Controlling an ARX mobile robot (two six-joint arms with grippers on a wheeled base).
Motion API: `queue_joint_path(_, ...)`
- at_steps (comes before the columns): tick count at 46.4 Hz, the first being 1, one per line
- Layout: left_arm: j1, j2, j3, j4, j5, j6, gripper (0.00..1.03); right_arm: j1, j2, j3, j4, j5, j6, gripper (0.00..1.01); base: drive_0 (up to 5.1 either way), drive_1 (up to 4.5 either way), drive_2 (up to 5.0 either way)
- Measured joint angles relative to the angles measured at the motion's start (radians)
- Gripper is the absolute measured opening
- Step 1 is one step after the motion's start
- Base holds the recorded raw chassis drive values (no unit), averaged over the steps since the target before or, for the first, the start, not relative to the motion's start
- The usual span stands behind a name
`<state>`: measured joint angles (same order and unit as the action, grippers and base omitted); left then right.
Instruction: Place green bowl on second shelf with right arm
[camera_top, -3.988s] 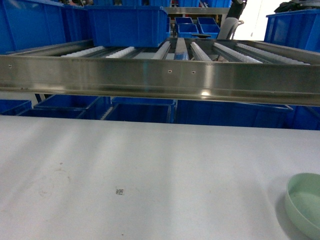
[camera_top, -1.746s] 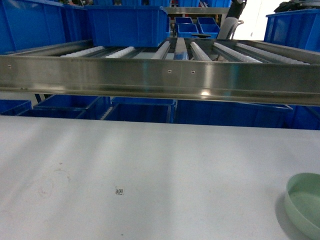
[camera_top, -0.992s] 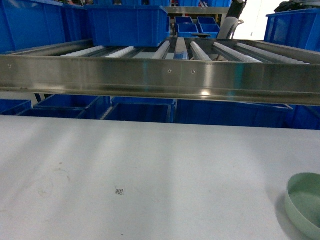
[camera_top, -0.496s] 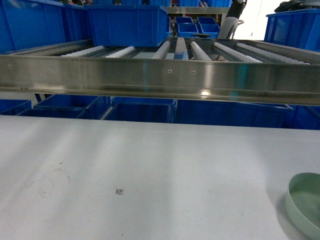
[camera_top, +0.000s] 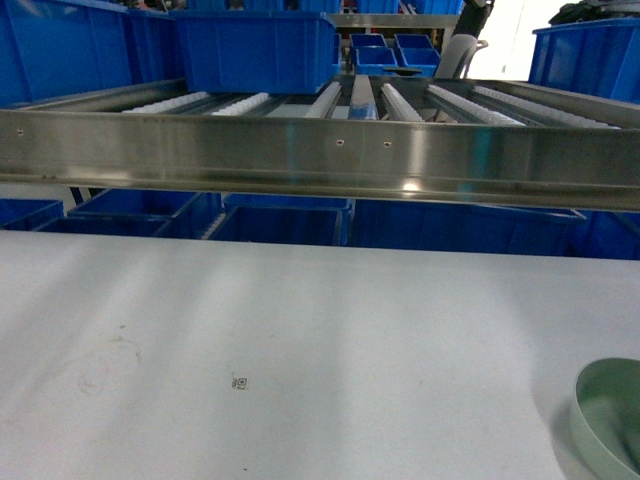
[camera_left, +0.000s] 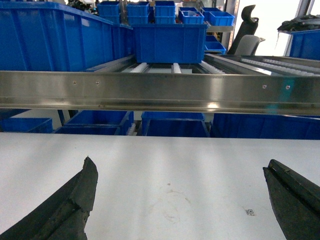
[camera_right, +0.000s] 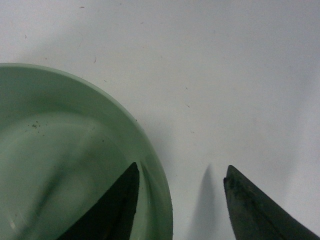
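The pale green bowl (camera_top: 610, 418) sits on the white table (camera_top: 300, 320) at the bottom right of the head view, partly cut off by the frame. In the right wrist view the bowl (camera_right: 60, 155) fills the lower left. My right gripper (camera_right: 182, 169) is open and straddles its rim, one finger inside the bowl and the other outside over the table. My left gripper (camera_left: 180, 164) hangs open over bare table with nothing between its fingers. The steel shelf (camera_top: 320, 155) with white roller rails runs across behind the table. Neither gripper shows in the head view.
A large blue bin (camera_top: 255, 50) stands on the rollers at the back left, and more blue bins (camera_top: 280, 225) sit below the shelf (camera_left: 160, 92). A small printed marker (camera_top: 239, 382) lies on the table. A chair (camera_top: 455, 55) stands far behind.
In the head view the green bowl has shifted slightly lower, toward the near edge. The shelf, bins and table look the same.
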<state>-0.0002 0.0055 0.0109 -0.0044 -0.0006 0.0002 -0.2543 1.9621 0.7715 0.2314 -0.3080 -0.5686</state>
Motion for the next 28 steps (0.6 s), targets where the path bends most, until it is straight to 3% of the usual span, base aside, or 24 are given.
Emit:
queue_joint_path(14,0.0,0.0,0.0,0.0,0.0,0.0,0.98,0.034,-0.017,-0.027,0.03,0.011,0.013,0.03,0.0,0.0,0.0)
queue_joint_path(28,0.0,0.0,0.0,0.0,0.0,0.0,0.98,0.088,-0.062,-0.084,0.122,0.045,0.082,0.02,0.0,0.0,0.0)
